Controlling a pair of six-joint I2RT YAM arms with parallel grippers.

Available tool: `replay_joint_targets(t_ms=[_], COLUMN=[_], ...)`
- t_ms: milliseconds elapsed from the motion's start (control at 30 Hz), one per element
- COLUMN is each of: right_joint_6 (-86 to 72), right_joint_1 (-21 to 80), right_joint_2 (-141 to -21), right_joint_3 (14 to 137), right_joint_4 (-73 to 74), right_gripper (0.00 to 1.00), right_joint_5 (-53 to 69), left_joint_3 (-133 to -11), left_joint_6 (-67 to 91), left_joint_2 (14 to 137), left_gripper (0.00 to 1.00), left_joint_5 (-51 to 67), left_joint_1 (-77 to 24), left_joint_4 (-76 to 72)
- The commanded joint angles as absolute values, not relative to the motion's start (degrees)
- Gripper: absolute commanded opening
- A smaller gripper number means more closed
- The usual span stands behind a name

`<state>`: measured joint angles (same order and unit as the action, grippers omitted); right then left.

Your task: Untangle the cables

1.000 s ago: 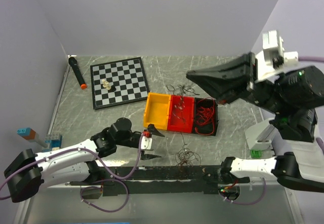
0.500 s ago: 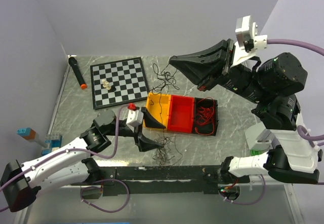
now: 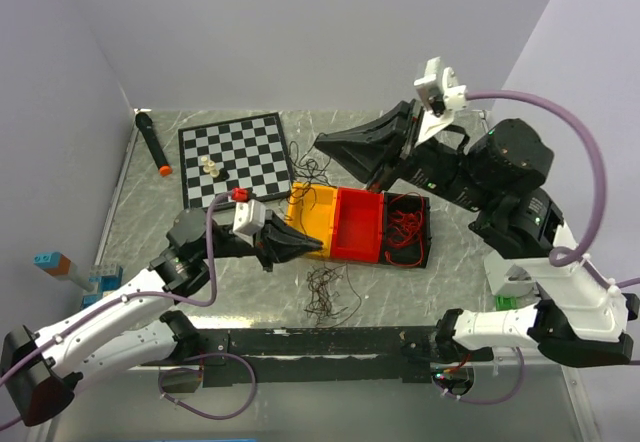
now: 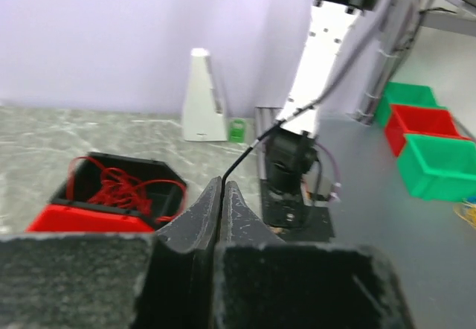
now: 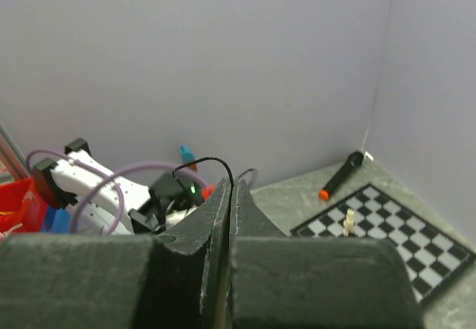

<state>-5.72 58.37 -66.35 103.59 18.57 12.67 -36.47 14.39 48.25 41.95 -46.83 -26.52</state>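
A loose tangle of black cables (image 3: pixel 328 297) hangs in the air in front of the tray. My left gripper (image 3: pixel 320 247) hovers by the yellow bin (image 3: pixel 312 224), shut on one black cable (image 4: pixel 245 158) that runs out from between its fingertips (image 4: pixel 233 195). My right gripper (image 3: pixel 318 143) is raised above the tray's back edge. It is shut on a thin black cable (image 5: pixel 202 164), and strands (image 3: pixel 316 174) hang down from it. Red cables (image 3: pixel 403 226) fill the black bin (image 3: pixel 424 248), which also shows in the left wrist view as a red cable pile (image 4: pixel 111 187).
The tray's red bin (image 3: pixel 358 224) sits between the yellow and black ones. A chessboard (image 3: pixel 250 142) with a few pieces (image 3: pixel 210 167) lies back left, beside a black marker (image 3: pixel 150 142). Toy blocks (image 3: pixel 62 266) stand far left. A black rail (image 3: pixel 320 342) runs along the front edge.
The left gripper lifted from the tangle toward the yellow bin and shut on a black cable. The right gripper swung left, carrying its cable. The tangle stayed in the air.
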Motion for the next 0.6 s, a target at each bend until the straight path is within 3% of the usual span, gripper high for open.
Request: replay_joint_targets(t_ms=[0,333,567], right_joint_6=[-6.7,-9.7,-10.0], right_joint_1=[58.7,58.7,58.7], right_joint_2=[-62.3,-52.8,-47.1], right_joint_3=[99.2,78.1,70.5], right_joint_4=[15.1,15.0,14.7], right_gripper=[0.0,0.0,0.0], right_joint_5=[9.7,3.5,-1.9], left_joint_3=[-39.0,-46.0,-55.6], left_joint_6=[11.4,8.4,4.2], left_joint_2=[46.0,42.9,42.1], left_gripper=[0.01,0.01,0.01], left_joint_5=[38.9,36.9,42.3], left_joint_1=[-44.0,-38.0,-36.2], left_joint_4=[-27.1,-20.7,-11.1])
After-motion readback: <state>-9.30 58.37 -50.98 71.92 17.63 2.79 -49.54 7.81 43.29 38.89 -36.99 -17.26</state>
